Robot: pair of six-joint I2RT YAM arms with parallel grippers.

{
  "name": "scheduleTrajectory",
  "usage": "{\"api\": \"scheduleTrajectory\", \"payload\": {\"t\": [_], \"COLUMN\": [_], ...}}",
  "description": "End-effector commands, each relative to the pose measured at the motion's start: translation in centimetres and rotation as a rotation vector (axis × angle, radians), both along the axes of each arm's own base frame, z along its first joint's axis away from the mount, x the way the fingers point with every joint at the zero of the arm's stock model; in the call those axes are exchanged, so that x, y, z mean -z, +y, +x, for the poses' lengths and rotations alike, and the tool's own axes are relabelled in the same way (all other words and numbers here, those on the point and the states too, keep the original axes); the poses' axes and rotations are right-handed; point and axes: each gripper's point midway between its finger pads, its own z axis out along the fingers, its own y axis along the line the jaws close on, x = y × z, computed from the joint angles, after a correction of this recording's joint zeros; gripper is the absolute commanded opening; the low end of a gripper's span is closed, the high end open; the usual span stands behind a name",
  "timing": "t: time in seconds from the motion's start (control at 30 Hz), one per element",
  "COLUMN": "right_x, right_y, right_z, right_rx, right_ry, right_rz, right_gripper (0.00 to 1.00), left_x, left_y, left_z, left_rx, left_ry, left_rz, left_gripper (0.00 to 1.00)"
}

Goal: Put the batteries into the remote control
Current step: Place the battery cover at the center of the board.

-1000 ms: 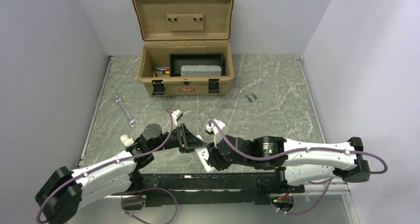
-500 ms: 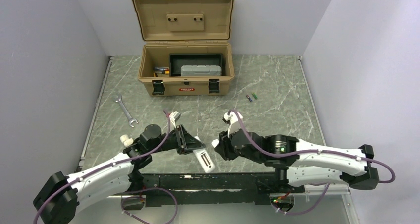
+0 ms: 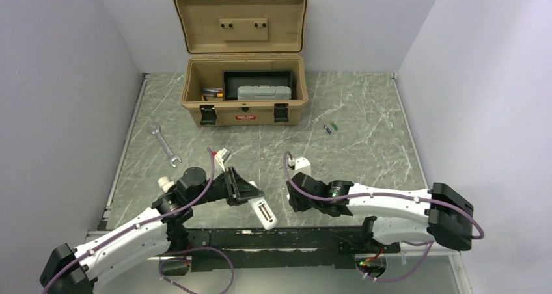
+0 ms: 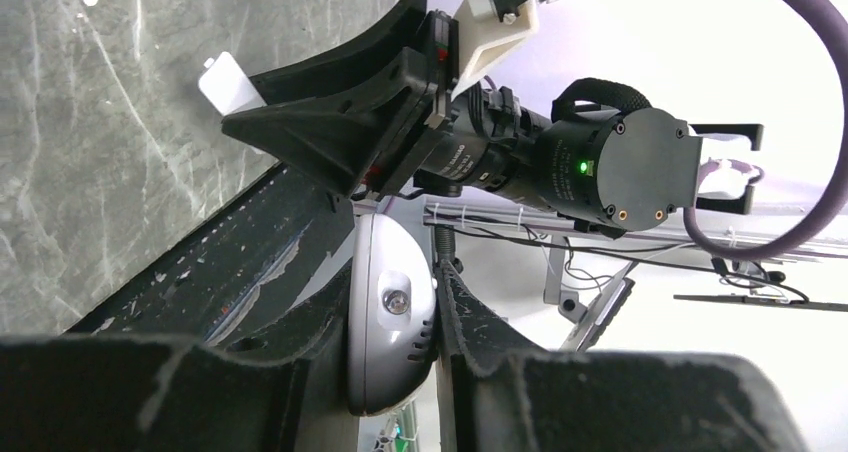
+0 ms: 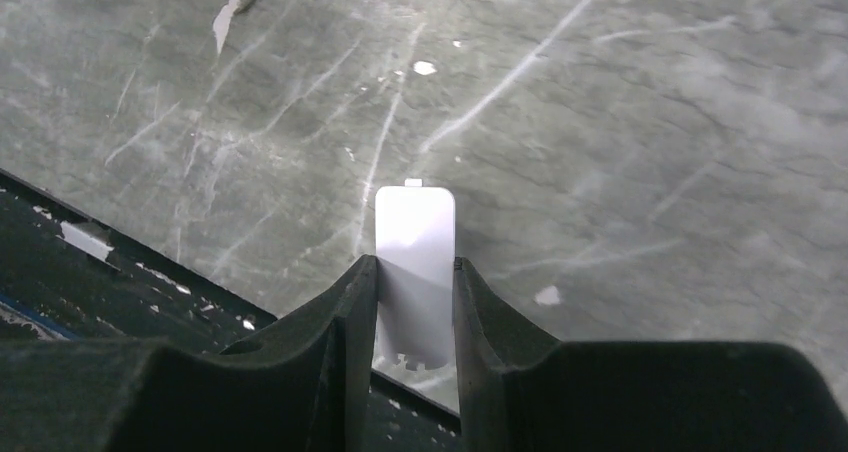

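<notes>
L gripper [image 4: 392,307] clamps remote control [image 3: 263,213], R gripper [image 5: 413,272] pinches white tab [image 5: 415,227], wrist cams only

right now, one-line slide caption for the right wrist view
Right gripper shut on a small white plastic cover over the grey marbled table.

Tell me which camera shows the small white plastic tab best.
Right wrist: the white tab sits pinched in the right gripper, nearly whole. Left wrist shows only its tip. Top external: I cannot make it out.

Remote control [image 4: 385,357], tab [image 5: 415,242]: smooth white plastic; table [image 5: 600,122]: smooth, marbled
</notes>
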Motion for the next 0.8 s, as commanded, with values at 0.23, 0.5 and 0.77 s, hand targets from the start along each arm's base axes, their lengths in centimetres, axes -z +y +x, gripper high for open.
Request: {"api": "scheduleTrajectory", "payload": {"t": [0.23, 0.5, 0.77], "right_x": [1.3, 1.4, -4.5], "right_y": [3.8, 3.6, 2.2], "right_z": [1.1, 1.4, 5.6], "right_rx": [-0.052, -0.043, 0.044], "right_ry": [-0.002, 0.004, -0.127], "right_rz": [0.036, 0.009, 0.065], "right_gripper": [0.37, 0.56, 0.67], "left_x": [-1.3, -1.1, -1.1], "left_y": [-0.2, -0.2, -0.2], "left_z": [0.5, 0.4, 0.5], "left_rx": [-0.009, -0.007, -0.009], "left_ry": [-0.041, -0.036, -0.036], "left_rz": [-0.004, -0.005, 0.0], "left_gripper": [0.0, 0.0, 0.0]}}
